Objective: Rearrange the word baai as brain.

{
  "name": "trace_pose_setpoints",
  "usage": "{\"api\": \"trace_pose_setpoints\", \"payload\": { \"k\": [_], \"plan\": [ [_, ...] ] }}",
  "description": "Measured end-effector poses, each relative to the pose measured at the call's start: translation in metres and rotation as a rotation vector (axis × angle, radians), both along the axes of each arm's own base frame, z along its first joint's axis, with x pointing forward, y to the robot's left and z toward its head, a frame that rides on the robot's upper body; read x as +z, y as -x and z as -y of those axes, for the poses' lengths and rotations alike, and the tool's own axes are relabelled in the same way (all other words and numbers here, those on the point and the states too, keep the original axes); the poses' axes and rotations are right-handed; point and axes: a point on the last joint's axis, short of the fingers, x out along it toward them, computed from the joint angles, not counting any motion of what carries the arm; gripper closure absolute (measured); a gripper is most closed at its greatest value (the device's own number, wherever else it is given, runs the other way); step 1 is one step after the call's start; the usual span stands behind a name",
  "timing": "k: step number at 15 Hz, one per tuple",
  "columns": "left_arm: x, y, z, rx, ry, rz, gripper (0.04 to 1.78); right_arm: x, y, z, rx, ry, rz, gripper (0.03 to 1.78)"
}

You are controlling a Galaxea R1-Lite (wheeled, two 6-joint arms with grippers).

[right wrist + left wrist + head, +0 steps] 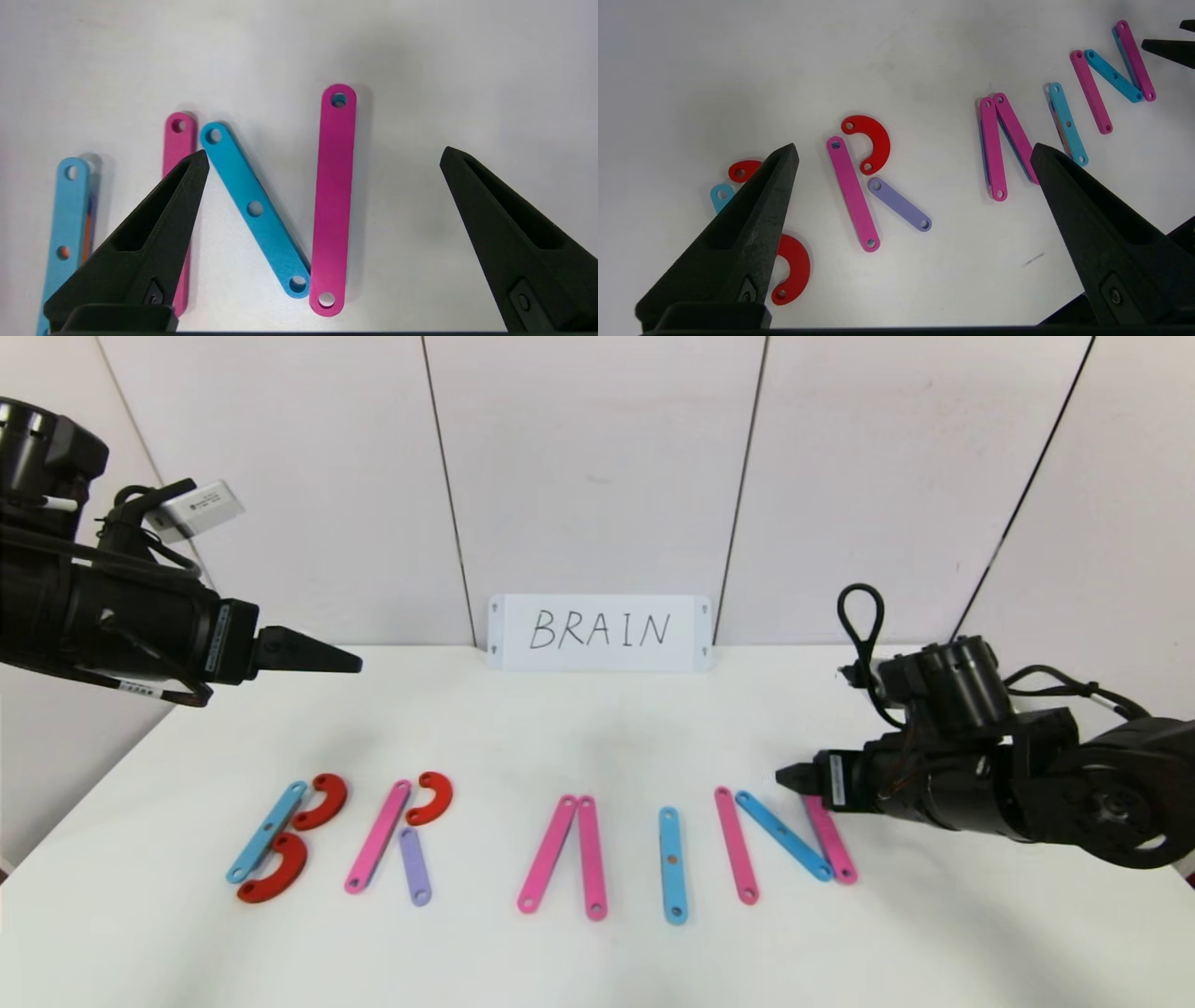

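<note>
The flat plastic pieces on the white table (597, 961) spell five letters. B is a blue strip (267, 831) with two red curves (322, 801). R is a pink strip (377, 836), a red curve (431, 797) and a purple strip (414, 866). A is two pink strips (548, 852) meeting at the top. I is a blue strip (672, 864). N is a pink strip (736, 845), a blue diagonal (782, 835) and a second pink strip (834, 845). My left gripper (355, 663) hangs open and empty high above the table's far left (914, 148). My right gripper (780, 775) is open and empty just above the N (324, 152).
A white card (598, 633) with handwritten BRAIN leans on the back wall. The table's front edge lies below the letters. The right gripper's fingertips (1167, 46) show far off in the left wrist view, beside the N.
</note>
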Motion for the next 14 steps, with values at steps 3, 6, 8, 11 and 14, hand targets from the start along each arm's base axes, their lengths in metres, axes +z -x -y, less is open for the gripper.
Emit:
{"api": "trace_pose_setpoints", "payload": {
  "k": [3, 6, 8, 11, 14],
  "plan": [
    [0.002, 0.010, 0.000, 0.000, -0.006, 0.015, 0.08, 0.026, 0.012, 0.004, 0.097, -0.016, 0.027, 0.08],
    [-0.001, 0.025, 0.002, -0.005, -0.007, 0.006, 0.08, 0.054, 0.032, 0.012, 0.178, -0.003, 0.070, 0.08],
    [-0.006, 0.041, 0.003, -0.016, -0.013, 0.001, 0.08, 0.072, 0.050, 0.018, 0.189, -0.007, 0.108, 0.08],
    [-0.010, 0.074, 0.003, -0.025, -0.023, 0.017, 0.08, 0.094, 0.084, 0.031, 0.189, -0.012, 0.138, 0.08],
    [-0.019, 0.118, 0.001, 0.015, -0.057, 0.046, 0.08, 0.111, 0.128, 0.048, 0.184, -0.010, 0.152, 0.08]
  ]
}}
